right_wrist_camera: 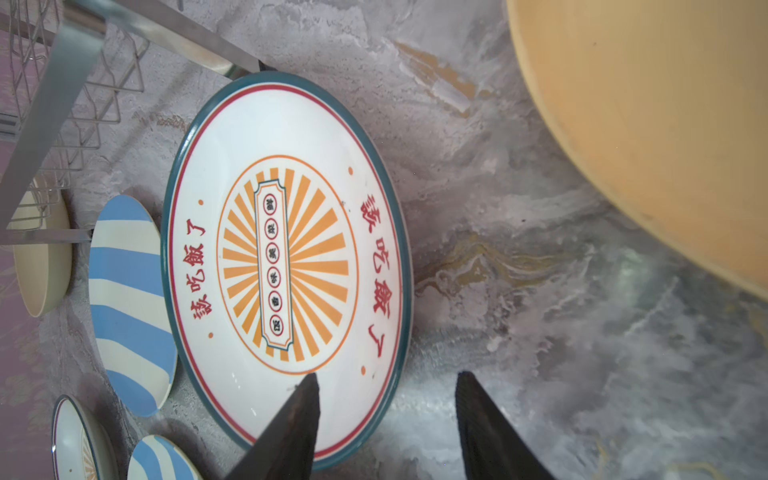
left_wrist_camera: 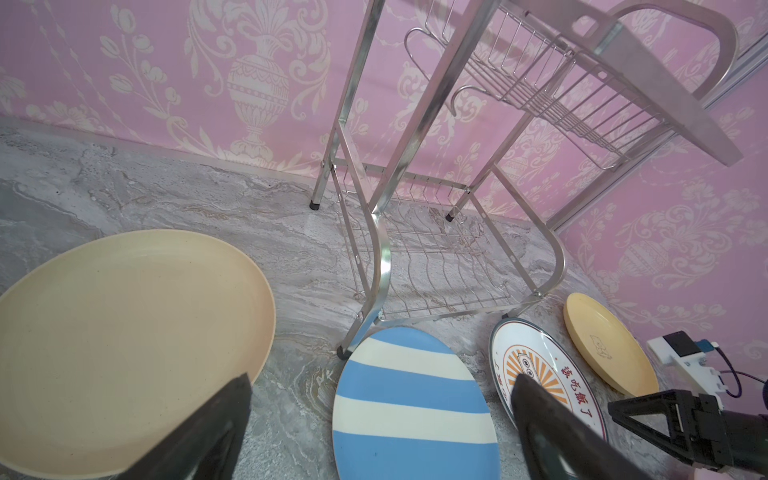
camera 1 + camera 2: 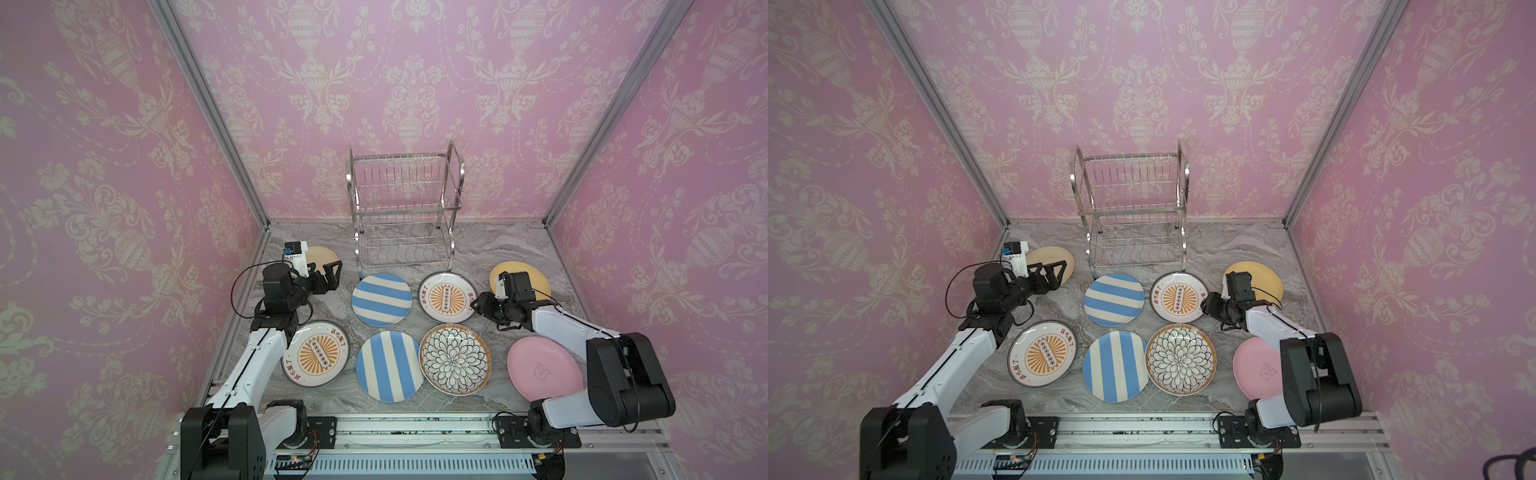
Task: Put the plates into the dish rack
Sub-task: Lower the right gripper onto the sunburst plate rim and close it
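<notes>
1. The left gripper (image 3: 332, 272) is spread wide, holding nothing, over the cream plate's (image 3: 322, 254) edge.
2. The dish rack (image 3: 405, 208) stands at the middle back; the striped plates (image 3: 381, 299) lie flat on the table (image 3: 478, 249) before it.
3. The right gripper (image 1: 386, 378) is parted and grips nothing, straddling the sunburst plate's (image 1: 291, 137) rim near the yellow plate (image 3: 523, 266).

Left pincer (image 2: 382, 378) spread wide — cream plate (image 2: 124, 340), striped plate (image 2: 411, 411) flat near dish rack (image 2: 384, 257).
</notes>
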`<state>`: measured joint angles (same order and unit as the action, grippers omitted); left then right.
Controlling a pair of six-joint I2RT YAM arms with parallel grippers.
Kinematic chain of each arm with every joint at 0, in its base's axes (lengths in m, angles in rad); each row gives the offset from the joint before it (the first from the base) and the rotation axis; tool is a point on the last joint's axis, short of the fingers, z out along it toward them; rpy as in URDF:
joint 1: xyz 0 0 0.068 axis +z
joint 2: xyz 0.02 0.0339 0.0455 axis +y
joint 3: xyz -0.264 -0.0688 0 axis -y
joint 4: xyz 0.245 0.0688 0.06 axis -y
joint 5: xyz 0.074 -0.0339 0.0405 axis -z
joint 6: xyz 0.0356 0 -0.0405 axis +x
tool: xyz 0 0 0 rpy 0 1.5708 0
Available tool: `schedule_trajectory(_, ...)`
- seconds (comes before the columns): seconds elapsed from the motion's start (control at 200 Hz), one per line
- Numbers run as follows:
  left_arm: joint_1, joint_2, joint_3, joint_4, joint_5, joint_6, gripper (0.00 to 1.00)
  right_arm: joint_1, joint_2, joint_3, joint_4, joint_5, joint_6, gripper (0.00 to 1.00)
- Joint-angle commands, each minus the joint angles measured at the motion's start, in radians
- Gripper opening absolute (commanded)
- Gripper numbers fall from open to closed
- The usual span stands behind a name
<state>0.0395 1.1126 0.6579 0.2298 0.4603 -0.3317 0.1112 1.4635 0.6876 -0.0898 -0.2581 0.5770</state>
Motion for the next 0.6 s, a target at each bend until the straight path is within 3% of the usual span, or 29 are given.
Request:
schedule_trajectory(0.0,-0.009,-0.004,0.035,0.004,0.036,0.010,0.99,-0.005,0.031,-0.009,0.083,-0.016,0.015,0.52)
schedule_trajectory(0.595,-0.013,0.009,0.054,-0.006,0.047,0.012,0.99,-0.012,0.146,-0.066,0.252,-0.059,0.087,0.40)
